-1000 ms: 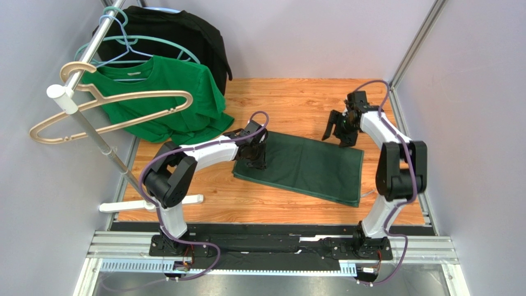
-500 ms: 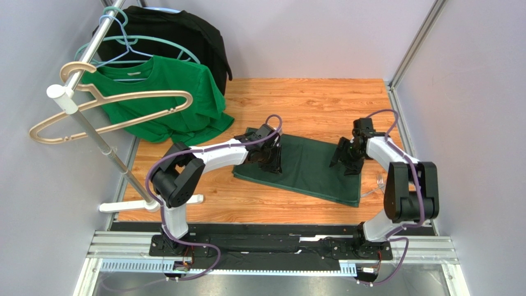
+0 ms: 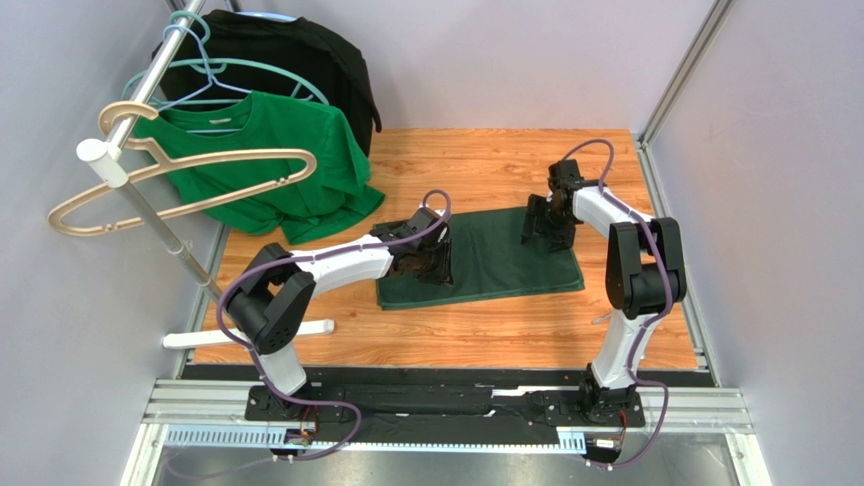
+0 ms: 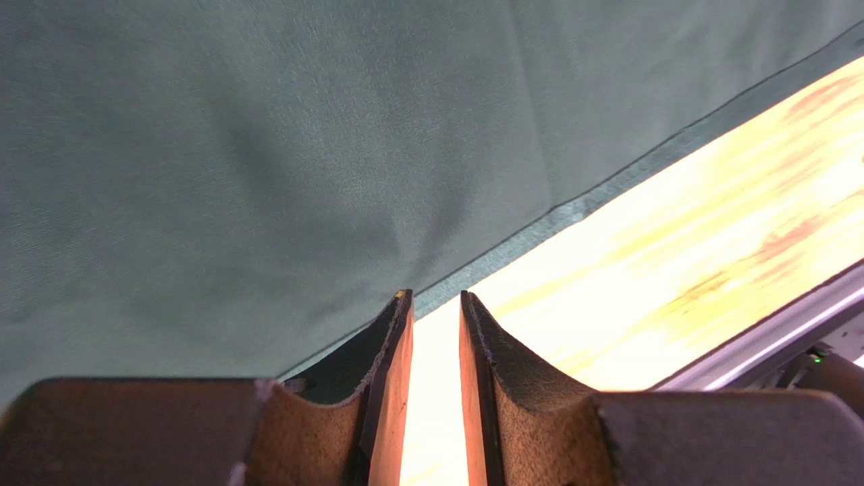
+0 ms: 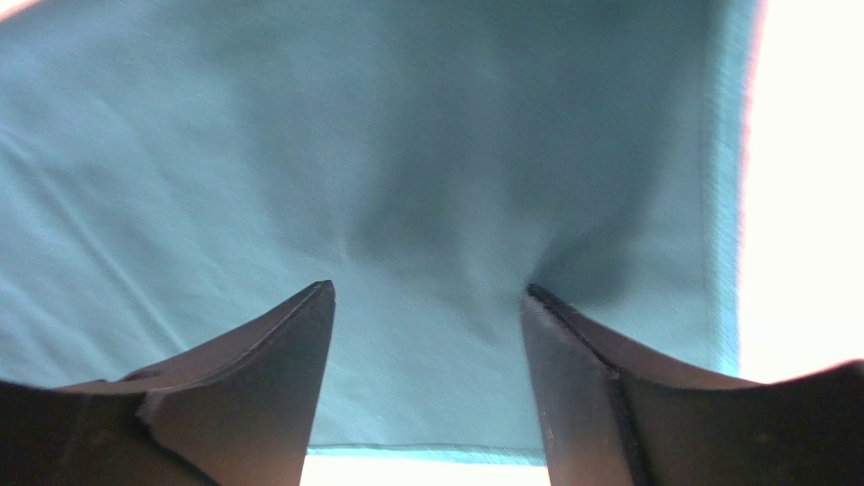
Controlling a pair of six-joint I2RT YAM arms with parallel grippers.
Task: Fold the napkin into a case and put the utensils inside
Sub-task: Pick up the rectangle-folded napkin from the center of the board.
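Comparing with the overhead panel a second earlier, what has altered? (Student)

The napkin [image 3: 497, 263] lay skewed on the worktop [image 3: 487, 162], its right end angled toward the near edge. It now sits almost square to that edge and a little farther back. The right arm, then off the cloth beyond its far right corner, is now planted on the far right part. (Tutor)

How do the two tools stand? (Student)

The left end effector [image 4: 435, 296] is at a hem near the napkin's left end. Its fingers are nearly together, with a thin slit showing bare wood and nothing in it. The right end effector [image 5: 426, 289] has its fingers spread wide, tips down on the cloth, where faint creases gather. (Tutor)

And the task? (Student)

Judged from the outline, this was a straightening. No fold is visible, and the case is not yet finished. (Tutor)
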